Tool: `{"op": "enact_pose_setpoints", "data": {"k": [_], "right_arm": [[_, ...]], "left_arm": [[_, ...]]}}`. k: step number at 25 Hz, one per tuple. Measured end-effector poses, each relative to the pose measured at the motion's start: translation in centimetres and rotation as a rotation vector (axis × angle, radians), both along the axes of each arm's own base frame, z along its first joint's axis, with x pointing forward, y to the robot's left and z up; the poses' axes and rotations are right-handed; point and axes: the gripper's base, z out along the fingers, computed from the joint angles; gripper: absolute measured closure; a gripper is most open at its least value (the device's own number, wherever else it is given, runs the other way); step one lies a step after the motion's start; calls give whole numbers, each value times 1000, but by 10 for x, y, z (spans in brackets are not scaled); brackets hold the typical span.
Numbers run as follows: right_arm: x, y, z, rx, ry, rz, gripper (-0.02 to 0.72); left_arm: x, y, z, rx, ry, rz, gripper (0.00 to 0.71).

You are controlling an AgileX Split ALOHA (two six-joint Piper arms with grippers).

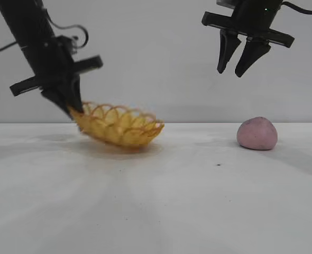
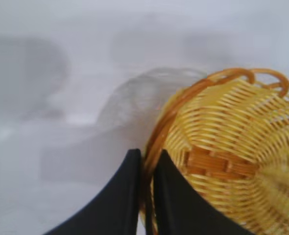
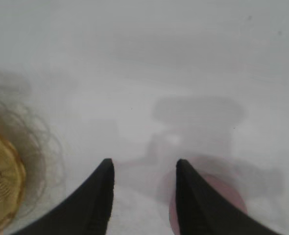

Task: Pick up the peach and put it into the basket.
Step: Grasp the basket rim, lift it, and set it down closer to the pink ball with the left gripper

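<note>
The yellow wicker basket point(image 1: 119, 127) with its orange-brown looped rim sits left of centre on the table, tilted up at its left end. My left gripper point(image 1: 75, 111) is shut on that left rim; in the left wrist view the rim passes between my gripper's point(image 2: 147, 155) two black fingers beside the woven basket point(image 2: 232, 161). The pink peach point(image 1: 257, 133) lies on the table at the right. My right gripper point(image 1: 234, 69) is open and empty, high above and a little left of the peach. In the right wrist view the peach point(image 3: 228, 198) shows partly behind one finger of my gripper point(image 3: 144, 165).
The white table point(image 1: 161, 196) stretches between basket and peach, with a small dark speck point(image 1: 218, 164) in front of the peach. A plain grey wall point(image 1: 156, 63) stands behind. The basket's edge shows in the right wrist view point(image 3: 2, 188).
</note>
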Motion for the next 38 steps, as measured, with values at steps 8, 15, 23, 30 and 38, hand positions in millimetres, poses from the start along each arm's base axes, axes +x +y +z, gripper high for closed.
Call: {"op": "enact_pose_setpoints", "data": {"k": [8,15,23,30,38], "right_arm": [[0,0,0,0,2,1,407],[0,0,0,-1,4,1,407],[0,0,0,-1,6,2,407],[0,0,0,-1,6,2,407],[-1,0,0,-1,5,4,407]], "left_arm": [[-83,-35,-38,-152,41,214,710],[-89,-44,-57,-139,82,234,659],[-89,-43,-60,-136,87,241,487],[-89,-35,-46,-157,68,204,435],[-85,-3,-2,-124,-68,136,414]]}}
